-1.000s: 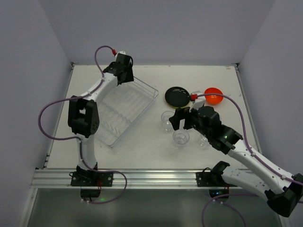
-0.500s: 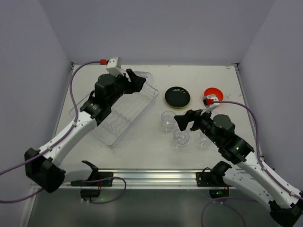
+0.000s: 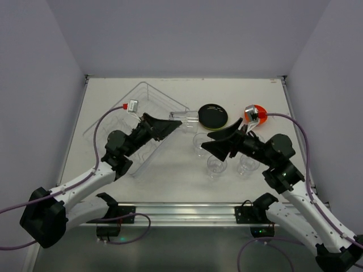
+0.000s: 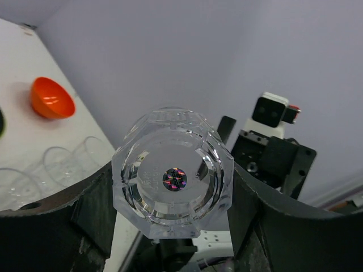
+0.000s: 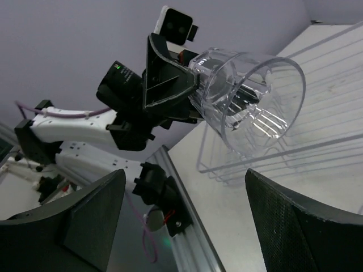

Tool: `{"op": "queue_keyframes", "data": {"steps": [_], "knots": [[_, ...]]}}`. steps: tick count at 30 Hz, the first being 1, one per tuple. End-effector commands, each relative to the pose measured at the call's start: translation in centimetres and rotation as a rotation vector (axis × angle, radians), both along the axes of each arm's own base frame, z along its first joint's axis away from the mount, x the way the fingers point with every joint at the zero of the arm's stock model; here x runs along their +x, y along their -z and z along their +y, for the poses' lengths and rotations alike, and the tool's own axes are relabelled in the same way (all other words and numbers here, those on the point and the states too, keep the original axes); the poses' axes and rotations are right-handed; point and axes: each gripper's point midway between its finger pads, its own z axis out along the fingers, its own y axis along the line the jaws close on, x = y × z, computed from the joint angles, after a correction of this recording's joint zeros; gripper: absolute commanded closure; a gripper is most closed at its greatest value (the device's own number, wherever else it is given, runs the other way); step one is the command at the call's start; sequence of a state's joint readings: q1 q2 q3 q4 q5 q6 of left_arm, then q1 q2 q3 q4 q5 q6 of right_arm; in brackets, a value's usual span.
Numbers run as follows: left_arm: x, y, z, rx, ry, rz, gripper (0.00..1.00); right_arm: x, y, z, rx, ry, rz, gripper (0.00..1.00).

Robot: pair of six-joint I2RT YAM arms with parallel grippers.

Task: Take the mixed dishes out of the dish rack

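My left gripper (image 3: pixel 170 126) is shut on a clear plastic cup (image 3: pixel 185 118) and holds it sideways in the air between the dish rack (image 3: pixel 134 111) and the plates. In the left wrist view the cup's base (image 4: pixel 173 180) sits between the fingers (image 4: pixel 93 204). My right gripper (image 3: pixel 222 141) is open and empty and faces that cup (image 5: pixel 249 96). Three clear cups (image 3: pixel 199 144) stand on the table below it. The black plate (image 3: pixel 212 115) lies on the lime-green plate, of which only the rim shows. The orange-red bowl (image 3: pixel 256 114) sits at the right.
The wire rack (image 5: pixel 323 113) takes up the table's left half and looks empty. The cups (image 4: pixel 57 164) and bowl (image 4: pixel 51 99) cluster at the centre right. The aluminium rail (image 3: pixel 181 212) runs along the near edge, with walls on three sides.
My left arm swung from the rack's far corner toward the middle, carrying a clear cup. My right gripper rose and turned toward the left gripper.
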State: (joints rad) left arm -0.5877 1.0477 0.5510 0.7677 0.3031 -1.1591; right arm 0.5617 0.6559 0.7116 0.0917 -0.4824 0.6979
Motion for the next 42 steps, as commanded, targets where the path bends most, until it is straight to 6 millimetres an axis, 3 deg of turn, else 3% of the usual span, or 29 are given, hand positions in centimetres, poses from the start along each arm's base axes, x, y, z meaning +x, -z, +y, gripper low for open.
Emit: {"op": "queue_keyframes", "data": {"steps": [1, 6, 10, 13, 18, 22, 24, 25, 26, 27, 28, 29, 32, 34, 36, 37, 38, 39, 40, 41, 42], "knots": [[-5.0, -6.8, 0.0, -0.224, 0.162, -0.151, 1.0, -3.1, -3.5, 1.1, 0.092, -0.194, -0.094, 0.13], [-7.0, -6.4, -1.5, -0.239, 0.21, -0.127, 1.0, -3.9, -4.2, 1.7, 0.102, -0.273, -0.095, 0.21], [-7.5, -6.0, -2.0, -0.241, 0.225, -0.115, 1.0, -4.0, -4.7, 2.2, 0.112, -0.313, -0.121, 0.27], [-7.6, -5.6, -2.2, -0.241, 0.228, -0.099, 1.0, -4.1, -5.2, 2.4, 0.112, -0.33, -0.17, 0.38], [-7.8, -4.4, -3.1, -0.224, 0.232, -0.061, 1.0, -3.9, -5.5, 3.1, 0.101, -0.335, -0.231, 0.71], [-7.6, -4.0, -3.2, -0.206, 0.223, -0.058, 1.0, -4.0, -5.5, 3.5, 0.107, -0.35, -0.268, 0.74], [-7.2, -3.8, -3.2, -0.183, 0.2, -0.053, 1.0, -4.2, -5.4, 3.5, 0.106, -0.351, -0.285, 0.95], [-7.1, -3.9, -3.2, -0.165, 0.185, -0.073, 0.95, -4.0, -5.4, 3.4, 0.102, -0.331, -0.29, 1.0], [-7.1, -4.3, -2.8, -0.159, 0.168, -0.087, 0.8, -3.8, -5.4, 3.2, 0.098, -0.313, -0.297, 1.0], [-6.5, -3.7, -2.7, -0.128, 0.132, -0.072, 0.43, -3.6, -4.8, 3.1, 0.079, -0.294, -0.273, 1.0], [-6.3, -3.4, -2.6, -0.087, 0.106, -0.101, 0.26, -3.7, -5.2, 2.6, 0.069, -0.266, -0.303, 1.0], [-5.8, -2.7, -2.5, -0.012, 0.077, -0.067, 0.01, -2.9, -4.5, 2.3, 0.04, -0.212, -0.259, 1.0], [-3.0, -0.2, 0.0, 0.264, -0.138, 0.002, 0.0, -1.7, -4.8, 0.9, -0.019, -0.081, -0.253, 1.0], [-0.9, 0.9, 3.6, 0.404, -0.348, 0.035, 0.0, -0.7, -2.0, 0.7, -0.131, -0.043, -0.156, 1.0], [-0.7, 1.8, 8.6, 0.546, -0.533, 0.104, 0.0, 0.2, -0.4, 0.2, -0.236, 0.009, -0.077, 1.0], [-0.8, 1.7, 10.2, 0.587, -0.586, 0.11, 0.0, -0.2, 0.3, 0.8, -0.292, -0.011, -0.083, 1.0], [-1.7, 2.8, 12.5, 0.673, -0.628, 0.15, 0.0, 0.0, 0.3, 1.5, -0.33, -0.015, -0.077, 1.0], [-1.7, 1.5, 14.9, 0.688, -0.732, 0.159, 0.0, 1.0, 2.1, 1.0, -0.421, 0.062, -0.022, 1.0], [-2.1, 1.3, 16.3, 0.735, -0.77, 0.159, 0.0, 0.4, 2.7, 1.7, -0.473, 0.037, -0.017, 1.0], [-2.8, 2.1, 18.1, 0.82, -0.799, 0.178, 0.0, 1.1, 2.9, 2.6, -0.52, 0.045, 0.011, 1.0], [-3.0, 1.2, 20.0, 0.853, -0.878, 0.179, 0.0, 1.7, 5.1, 1.7, -0.639, 0.1, 0.07, 1.0]]}}
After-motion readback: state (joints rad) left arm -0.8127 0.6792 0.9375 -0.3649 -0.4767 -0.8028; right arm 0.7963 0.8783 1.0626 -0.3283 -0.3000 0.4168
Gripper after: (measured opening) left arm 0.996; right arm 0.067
